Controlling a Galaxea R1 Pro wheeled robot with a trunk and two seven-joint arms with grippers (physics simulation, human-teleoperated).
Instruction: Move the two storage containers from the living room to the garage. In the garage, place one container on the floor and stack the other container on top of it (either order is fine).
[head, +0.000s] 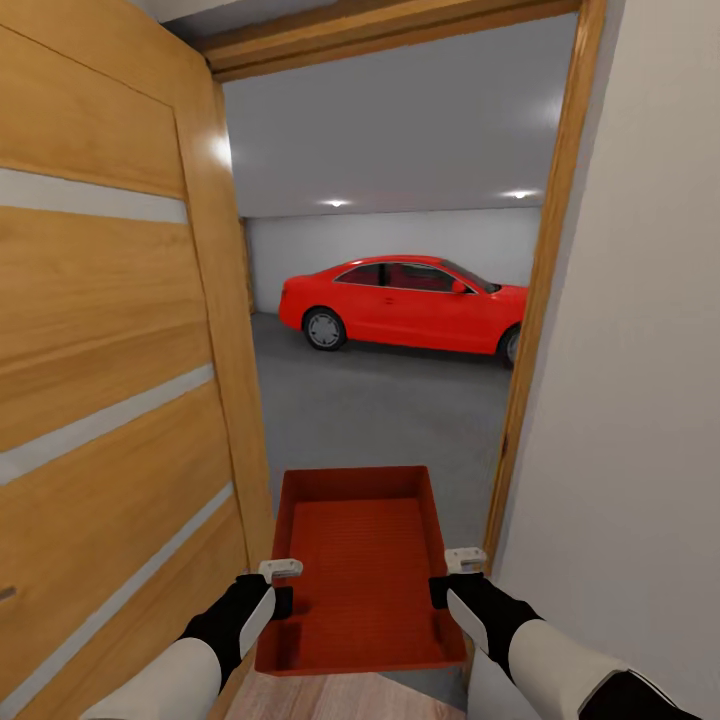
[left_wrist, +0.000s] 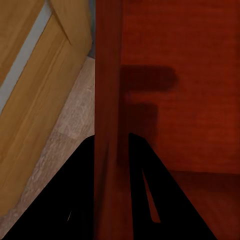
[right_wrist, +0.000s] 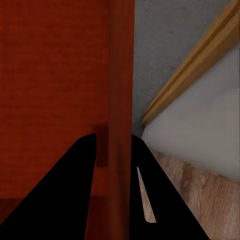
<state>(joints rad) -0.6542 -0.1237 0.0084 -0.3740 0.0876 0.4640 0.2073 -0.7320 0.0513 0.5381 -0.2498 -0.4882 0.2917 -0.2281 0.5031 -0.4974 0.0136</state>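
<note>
I hold one orange-red open-top storage container (head: 362, 565) level in front of me, in a doorway facing the garage. My left gripper (head: 281, 588) is shut on its left wall, and my right gripper (head: 447, 580) is shut on its right wall. In the left wrist view the container wall (left_wrist: 107, 100) runs between the two black fingers (left_wrist: 145, 185). The right wrist view shows the right wall (right_wrist: 121, 90) pinched the same way between black fingers (right_wrist: 70, 185). The garage's grey concrete floor (head: 380, 410) lies ahead. The second container is out of view.
An open wooden door (head: 110, 350) with pale stripes stands close on my left. The wooden door frame (head: 545, 280) and a white wall (head: 640, 350) are close on my right. A red car (head: 410, 300) is parked at the far side of the garage. Light wood planks (head: 330, 700) lie underfoot.
</note>
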